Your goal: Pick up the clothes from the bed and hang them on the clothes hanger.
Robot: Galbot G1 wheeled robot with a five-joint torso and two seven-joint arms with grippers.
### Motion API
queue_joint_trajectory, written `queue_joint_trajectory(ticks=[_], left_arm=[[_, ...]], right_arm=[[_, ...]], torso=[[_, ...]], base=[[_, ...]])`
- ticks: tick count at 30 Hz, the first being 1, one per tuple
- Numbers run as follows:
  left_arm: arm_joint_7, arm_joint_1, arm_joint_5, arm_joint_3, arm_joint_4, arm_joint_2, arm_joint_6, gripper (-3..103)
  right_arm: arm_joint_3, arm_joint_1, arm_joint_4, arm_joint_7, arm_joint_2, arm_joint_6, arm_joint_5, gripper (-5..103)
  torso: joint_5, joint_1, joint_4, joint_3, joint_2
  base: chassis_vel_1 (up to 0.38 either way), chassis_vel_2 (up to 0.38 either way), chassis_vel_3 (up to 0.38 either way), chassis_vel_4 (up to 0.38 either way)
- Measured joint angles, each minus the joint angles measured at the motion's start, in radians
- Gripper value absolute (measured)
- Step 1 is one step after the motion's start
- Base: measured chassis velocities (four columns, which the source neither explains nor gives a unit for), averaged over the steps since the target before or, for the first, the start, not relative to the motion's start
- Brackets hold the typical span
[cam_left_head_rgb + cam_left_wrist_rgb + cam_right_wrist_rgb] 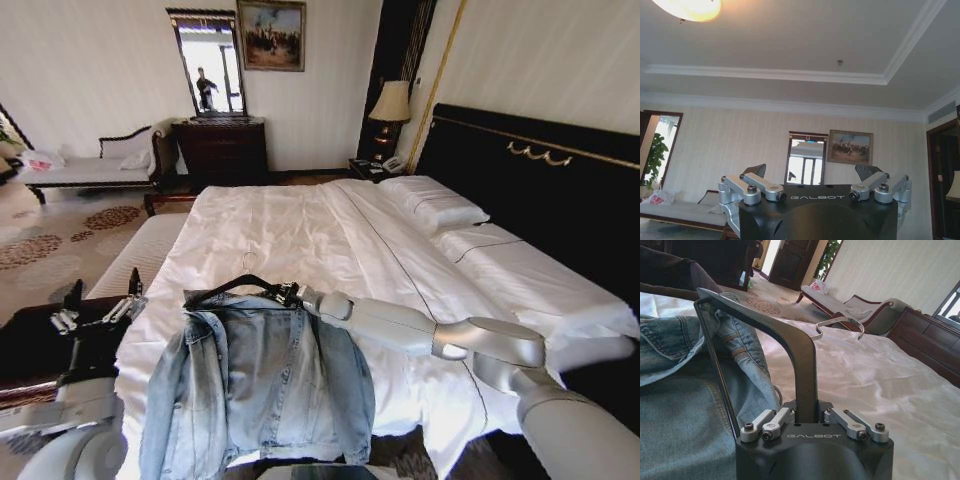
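1. Jacket [262, 390]: one, light-blue denim, draped over one black hanger [240, 286] and lying on the sheet at the foot of the bed [330, 240], its sleeves on both sides.
2. One bed, white sheets, with two white pillows [440, 208] lying against the black headboard [540, 190].
3. One hanger, its curved metal hook [840, 323] pointing out over the sheet away from the robot.
4. Right gripper [292, 295]: the right arm reaches from the robot's right across the corner of the mattress, elbow bent, forearm roughly level. In the right wrist view its fingers [771, 421] are clenched on the hanger's right shoulder end, with denim bunched along the hanger beyond.
5. Left gripper [100, 303]: the left arm stands upright off the bed's left edge, close to a dark piece of furniture [40, 340], gripper pointing forward and slightly up. It is released, fingers spread wide, nothing between them.
6. Jacket and left gripper are near each other but apart.
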Motion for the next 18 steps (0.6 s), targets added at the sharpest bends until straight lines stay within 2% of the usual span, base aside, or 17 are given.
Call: queue_joint_trajectory(ticks=[6,12,18], left_arm=[[0.000,0.000,0.001,0.004,-0.001,0.000,0.002,100],[0.000,0.003,0.002,0.001,-0.002,0.000,0.002,100],[0.000,0.005,0.002,0.000,-0.004,0.000,0.002,100]], right_arm=[[0.000,0.000,0.001,-0.001,0.001,0.004,0.000,20],[0.003,-0.008,-0.024,-0.010,0.023,0.088,-0.021,20],[0.006,-0.006,-0.019,0.014,0.017,0.060,-0.043,20]], torso=[[0.0004,0.000,-0.0002,0.000,0.000],[0.0004,0.000,-0.0001,0.000,0.000],[0.0002,0.000,0.0001,0.000,0.000]], base=[[0.000,0.000,0.000,0.000],[0.000,0.000,0.000,0.000],[0.000,0.000,0.000,0.000]])
